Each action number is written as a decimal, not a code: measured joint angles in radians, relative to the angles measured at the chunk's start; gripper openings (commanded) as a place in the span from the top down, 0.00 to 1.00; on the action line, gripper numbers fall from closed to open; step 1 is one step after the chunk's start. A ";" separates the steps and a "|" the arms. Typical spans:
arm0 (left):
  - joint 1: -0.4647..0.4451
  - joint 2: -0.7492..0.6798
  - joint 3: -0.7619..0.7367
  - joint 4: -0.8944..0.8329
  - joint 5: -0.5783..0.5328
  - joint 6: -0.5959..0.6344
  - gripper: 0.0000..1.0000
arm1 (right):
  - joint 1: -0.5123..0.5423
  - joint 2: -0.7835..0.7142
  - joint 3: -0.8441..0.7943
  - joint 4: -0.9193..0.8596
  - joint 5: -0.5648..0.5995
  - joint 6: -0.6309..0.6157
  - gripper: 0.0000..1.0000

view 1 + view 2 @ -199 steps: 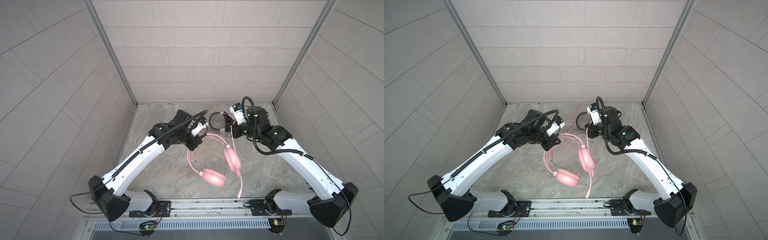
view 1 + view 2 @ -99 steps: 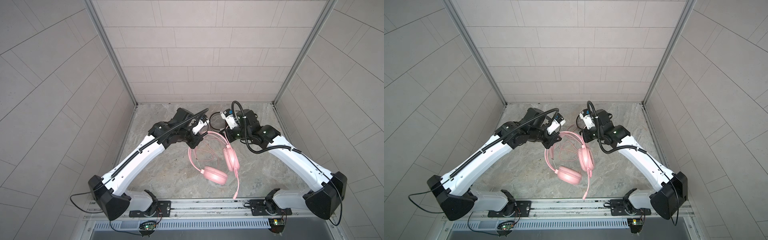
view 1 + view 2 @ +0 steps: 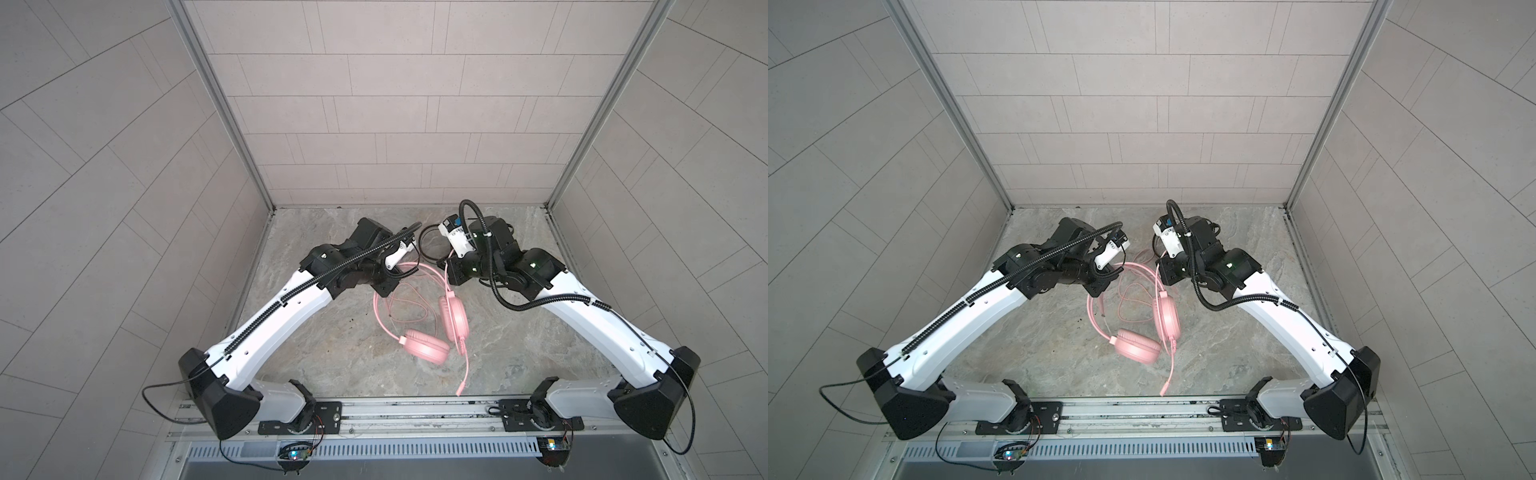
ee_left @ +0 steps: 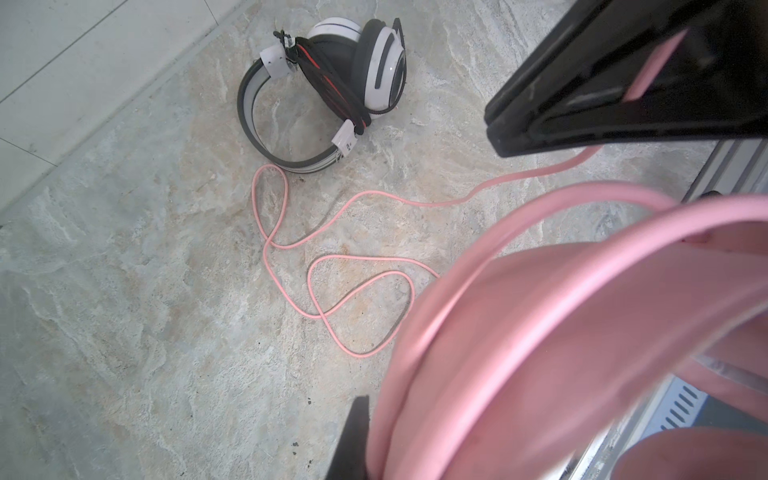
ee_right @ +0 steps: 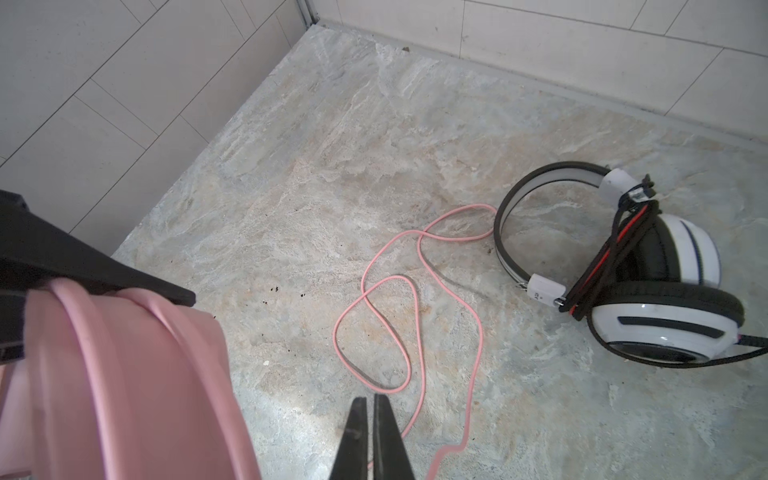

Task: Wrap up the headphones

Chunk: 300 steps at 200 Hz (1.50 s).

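Evidently the step in hand is winding the pink cable around the pink headphones. Nearest the rail, the microphone boom sticks out, with the ear cups just beyond.

Farther in, both arms bend inward and meet over the middle. The left pincer is clenched on the pink headband, and the right pincer pinches the cable beside it.

Winding well calls for steady tension, with the loose loops drawn in before each turn. At the back lie the white-and-black headphones, their cord already bound across the band.
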<state>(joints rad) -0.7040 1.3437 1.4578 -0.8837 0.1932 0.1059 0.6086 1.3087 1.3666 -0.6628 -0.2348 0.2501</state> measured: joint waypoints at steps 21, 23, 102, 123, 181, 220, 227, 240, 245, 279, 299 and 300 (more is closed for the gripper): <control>-0.004 -0.035 -0.020 0.019 -0.001 0.000 1.00 | -0.001 0.003 -0.003 -0.008 0.035 -0.008 1.00; -0.004 -0.039 -0.021 0.019 -0.001 0.000 1.00 | -0.002 0.003 -0.005 -0.008 0.039 -0.008 1.00; -0.003 -0.156 -0.091 0.103 0.023 -0.024 1.00 | -0.035 0.023 -0.114 0.056 -0.040 -0.003 0.82; -0.003 -0.181 -0.099 0.132 0.050 -0.042 1.00 | -0.036 0.023 -0.146 0.111 -0.095 0.019 0.64; -0.003 -0.206 -0.097 0.225 0.153 -0.107 1.00 | -0.042 0.032 -0.299 0.362 -0.235 0.103 0.47; 0.014 -0.205 -0.080 0.260 0.167 -0.161 1.00 | -0.042 0.121 -0.398 0.604 -0.301 0.201 0.47; 0.019 -0.205 -0.077 0.274 0.173 -0.178 1.00 | -0.042 0.142 -0.405 0.636 -0.311 0.216 0.47; 0.028 -0.205 -0.073 0.301 0.186 -0.206 1.00 | -0.042 0.184 -0.409 0.695 -0.330 0.245 0.47; 0.031 -0.204 -0.071 0.311 0.191 -0.217 1.00 | -0.042 0.198 -0.409 0.715 -0.335 0.254 0.47; 0.063 -0.192 -0.055 0.342 0.221 -0.274 1.00 | -0.042 0.262 -0.398 0.836 -0.354 0.302 0.46; 0.095 -0.189 -0.055 0.351 0.242 -0.312 1.00 | -0.042 0.285 -0.390 0.893 -0.356 0.316 0.46; 0.098 -0.189 -0.055 0.352 0.244 -0.315 1.00 | -0.042 0.286 -0.389 0.894 -0.356 0.317 0.46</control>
<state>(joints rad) -0.6064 1.1549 1.4029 -0.5320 0.4370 -0.2089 0.5663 1.5948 0.9771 0.2310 -0.5907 0.5667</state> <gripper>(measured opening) 0.090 0.536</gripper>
